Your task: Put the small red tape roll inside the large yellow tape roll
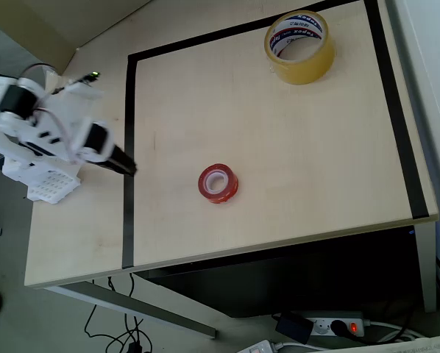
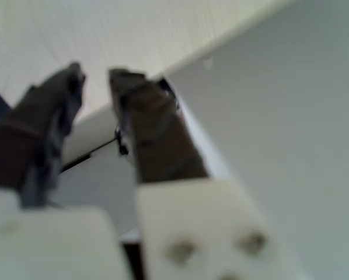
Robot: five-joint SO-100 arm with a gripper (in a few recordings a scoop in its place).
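Overhead and wrist views of the bench (image 1: 293, 169) at a moment when nothing is held. The gripper (image 1: 130, 168) is seen at the left edge of the bench, over the black border strip (image 1: 128, 147), with its dark fingers (image 2: 157, 128) parted by a narrow gap and nothing between them in the wrist view. The red roll (image 1: 218, 183) lies flat, hole up, toward the front edge and somewhat left of centre, well apart from the gripper. The yellow roll (image 1: 299, 46) also lies flat, near the back right corner, well apart from the red one.

Risks are judged as follows. With so small a gap, the red roll could be pushed across the smooth surface rather than straddled. A pinch on one wall alone could let the ring swing or slip during the long carry. At release, an off-centre drop could leave the ring caught on the yellow rim, or the lighter-looking yellow roll nudged aside.
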